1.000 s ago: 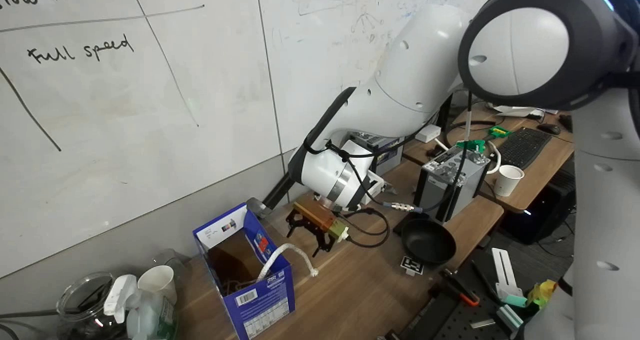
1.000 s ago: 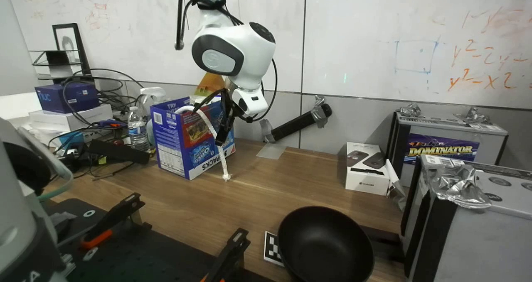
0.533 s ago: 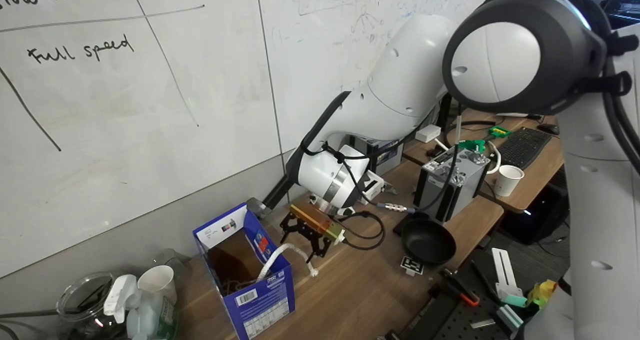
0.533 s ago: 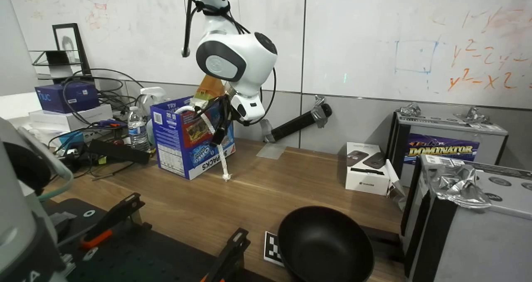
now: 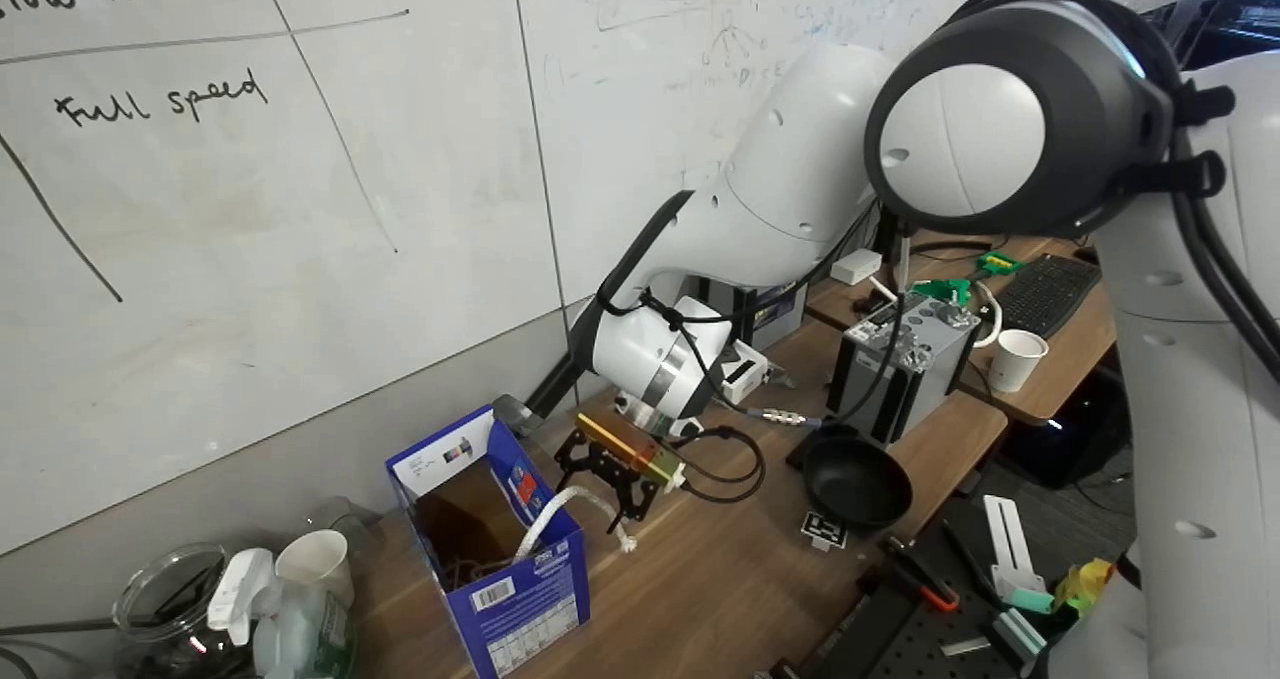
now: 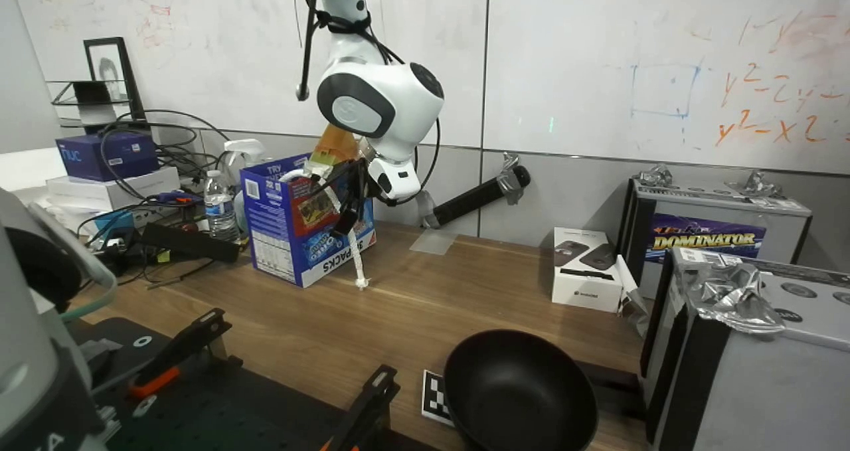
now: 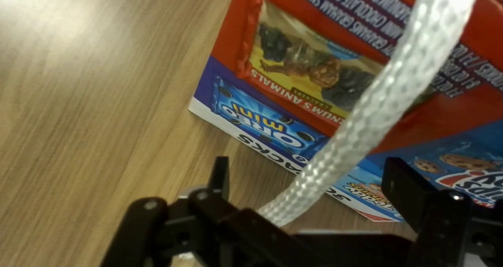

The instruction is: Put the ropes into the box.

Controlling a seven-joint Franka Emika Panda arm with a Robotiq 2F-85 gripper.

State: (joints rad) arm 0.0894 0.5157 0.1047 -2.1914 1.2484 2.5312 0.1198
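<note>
- See whiteboard (image 6: 564, 72) spanning ten to two o'clock at the back in an exterior view, with black, orange and blue handwriting.
- Have wooden table (image 6: 412, 305) below, at six o'clock in an exterior view.
- Follow white arm (image 5: 790, 189) from two o'clock down to six in an exterior view.
- Note nearer grey case (image 6: 750, 384) at four o'clock in an exterior view, and farther grey case (image 6: 707, 242) at three, wearing a DOMINATOR label.
- Find blue box (image 5: 530, 599) upright on the wooden table, mouth up, at seven o'clock in an exterior view; in wrist view, see its snack-printed wall slanting across two to four o'clock.
- Spot black pan (image 6: 521, 398) resting at five o'clock in an exterior view, handle pointing to three.
- Place gripper (image 7: 307, 170) outside the blue box, near its printed wall, in both exterior views. Read as wide: have fingers (image 7: 221, 176) well apart at seven and four o'clock in wrist view.
- Locate rope (image 7: 365, 121), white and braided, partly inside the blue box, arching over the rim and hanging outside, free end low by the wooden table; cannot tell if touching. In wrist view, trace from two o'clock to six, across the gap between fingers; cannot tell depth there.
- Notice white cup (image 5: 1018, 364) upright at three o'clock in an exterior view.
- Pick out checkered card (image 6: 433, 398) just beside the black pan, at nine o'clock from it.
</note>
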